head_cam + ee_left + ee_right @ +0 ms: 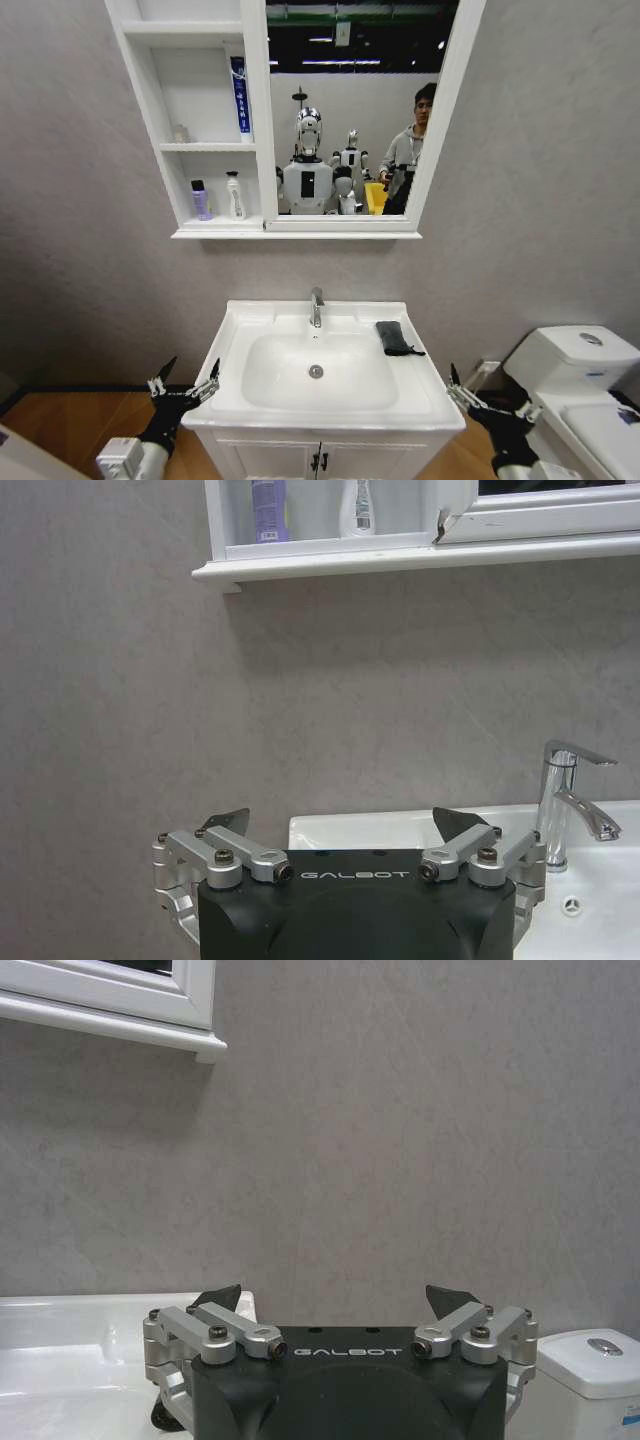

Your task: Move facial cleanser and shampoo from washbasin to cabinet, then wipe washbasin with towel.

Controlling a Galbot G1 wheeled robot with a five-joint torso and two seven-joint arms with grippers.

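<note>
Cabinet on wall above washbasin, three open shelf compartments left of mirror.
Top compartment: contents not discernible.
Middle compartment: blue tube upright at the mirror-side wall; small pale item at left, too small to identify.
Bottom compartment: purple bottle and white bottle upright, side by side, apart from each other. Same two visible in left wrist view, purple, white, standing just above the shelf lip.
Washbasin bowl: bare around centre drain; chrome faucet at back rim.
Towel, dark, folded, lying on the flat deck right of the faucet, outside the bowl.
Left gripper: low, beside front-left corner of washbasin, fingers spread wide, nothing between them, touching nothing.
Right gripper: low, off front-right corner, between washbasin and toilet, fingers likewise spread wide, holding nothing.
Wrist views confirm: left gripper and right gripper both with fingertips well apart, only wall and washbasin rim behind the gaps.
</note>
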